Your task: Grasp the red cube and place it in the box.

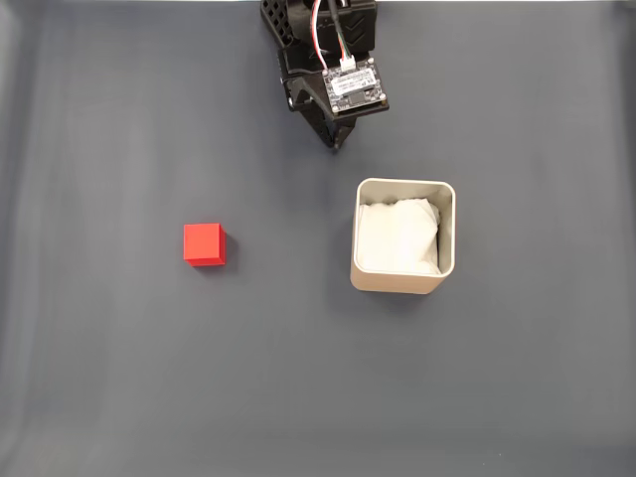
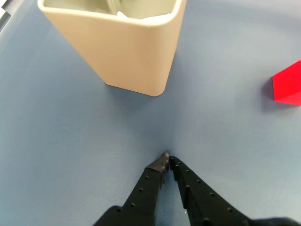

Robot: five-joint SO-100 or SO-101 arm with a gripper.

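Observation:
The red cube [image 1: 204, 243] rests on the grey table, left of centre in the fixed view; in the wrist view the red cube [image 2: 288, 85] is cut by the right edge. The box [image 1: 402, 236] stands upright right of centre, beige with a white lining; the wrist view has the box [image 2: 127, 47] at the top. My black gripper [image 1: 335, 142] hangs at the top middle, well away from both. In the wrist view the gripper [image 2: 167, 157] has its fingertips touching, shut on nothing.
The grey table surface [image 1: 119, 378] stretches flat around both objects. A small circuit board with wires [image 1: 353, 84] sits on the arm at the top edge of the fixed view.

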